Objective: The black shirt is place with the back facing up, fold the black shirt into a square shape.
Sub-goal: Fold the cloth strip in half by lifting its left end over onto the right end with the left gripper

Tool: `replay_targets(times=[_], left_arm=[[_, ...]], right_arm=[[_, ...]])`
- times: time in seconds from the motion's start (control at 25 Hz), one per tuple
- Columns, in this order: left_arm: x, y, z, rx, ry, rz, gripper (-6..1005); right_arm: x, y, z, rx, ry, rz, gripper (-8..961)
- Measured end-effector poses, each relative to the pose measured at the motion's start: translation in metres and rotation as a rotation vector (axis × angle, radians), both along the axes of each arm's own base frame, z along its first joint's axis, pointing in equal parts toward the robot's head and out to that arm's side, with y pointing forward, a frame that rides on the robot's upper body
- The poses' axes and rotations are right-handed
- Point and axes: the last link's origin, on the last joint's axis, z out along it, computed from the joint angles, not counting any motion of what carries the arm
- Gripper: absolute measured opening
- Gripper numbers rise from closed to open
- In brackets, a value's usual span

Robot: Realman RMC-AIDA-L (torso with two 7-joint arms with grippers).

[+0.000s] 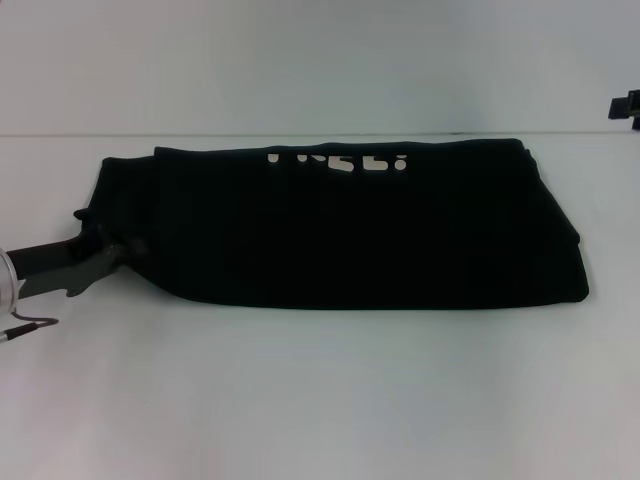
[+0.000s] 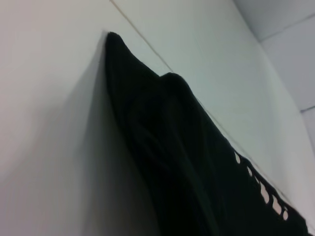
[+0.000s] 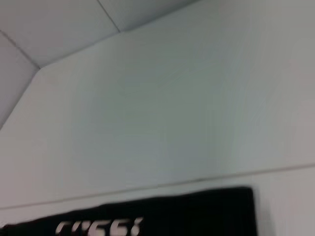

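Observation:
The black shirt (image 1: 340, 225) lies on the white table as a long folded band, with part of its white print (image 1: 340, 160) showing along the far edge. My left gripper (image 1: 105, 248) is low on the table at the shirt's left end, touching or just over its edge. The left wrist view shows that end of the shirt (image 2: 172, 147) close up, with the print (image 2: 266, 191) farther off. My right gripper (image 1: 626, 104) is far off at the right edge, raised and away from the shirt. The right wrist view shows the shirt's far right corner (image 3: 197, 211).
The white table (image 1: 300, 400) spreads wide in front of the shirt. A seam runs just behind the shirt, and the table goes on beyond it. A thin cable (image 1: 25, 327) hangs near my left arm.

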Motion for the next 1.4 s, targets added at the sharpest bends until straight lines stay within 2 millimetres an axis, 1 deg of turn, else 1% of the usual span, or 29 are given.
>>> replay_targets(times=[0.16,0.32,0.72,0.92,1.28,1.4], left_arm=[[0.001,0.002,0.006,-0.001,0.022,-0.018,2],[0.002,0.002,0.011,0.003,0.032,-0.030,3],[-0.001,0.001,0.013,0.010,0.037,-0.021,3],[0.003,0.003,0.009,-0.004,0.032,-0.031,3],[-0.001,0.001,0.008,0.019,0.003,-0.005,2],[0.001,0.002,0.009,0.038,-0.027,-0.005,2]], right_arm=[[-0.010,-0.001,0.004,-0.067,-0.011,-0.039,464],[-0.014,-0.005,0.006,-0.116,-0.044,-0.071,464],[-0.004,-0.009,0.006,-0.106,-0.039,-0.106,463],[-0.003,-0.008,0.007,-0.093,-0.038,-0.106,463],[-0.002,-0.009,0.006,-0.096,-0.038,-0.108,464],[-0.002,-0.009,0.006,-0.100,-0.037,-0.109,464]])
